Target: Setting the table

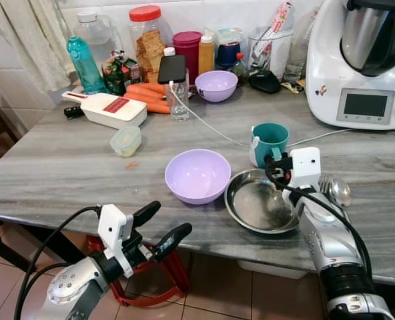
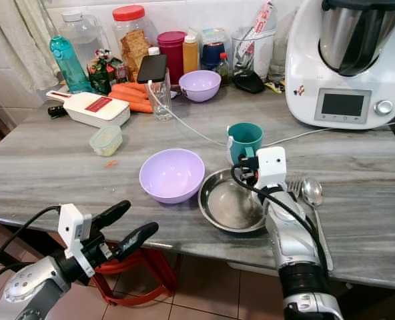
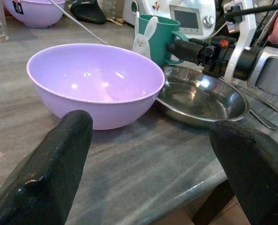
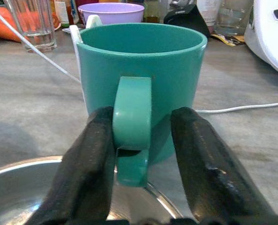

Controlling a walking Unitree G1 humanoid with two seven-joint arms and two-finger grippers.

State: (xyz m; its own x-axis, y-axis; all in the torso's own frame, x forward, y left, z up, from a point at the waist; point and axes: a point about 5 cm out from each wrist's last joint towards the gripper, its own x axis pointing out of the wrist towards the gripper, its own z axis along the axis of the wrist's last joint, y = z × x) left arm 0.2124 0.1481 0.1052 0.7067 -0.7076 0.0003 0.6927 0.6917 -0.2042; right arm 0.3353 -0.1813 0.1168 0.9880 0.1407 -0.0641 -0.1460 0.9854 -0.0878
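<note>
The teal mug (image 4: 141, 89) is being straddled at its handle by the right gripper (image 4: 141, 154), fingers apart. Lilac bowl (image 1: 197, 175), steel plate (image 1: 261, 203) and cutlery (image 1: 335, 190) are already being shown laid; the left gripper (image 1: 159, 227) is being held spread above the tabletop (image 1: 57, 173).

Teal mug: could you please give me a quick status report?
Right gripper straddles teal mug handle, not clamped. Left gripper open, off table edge. Steel plate beneath.
</note>
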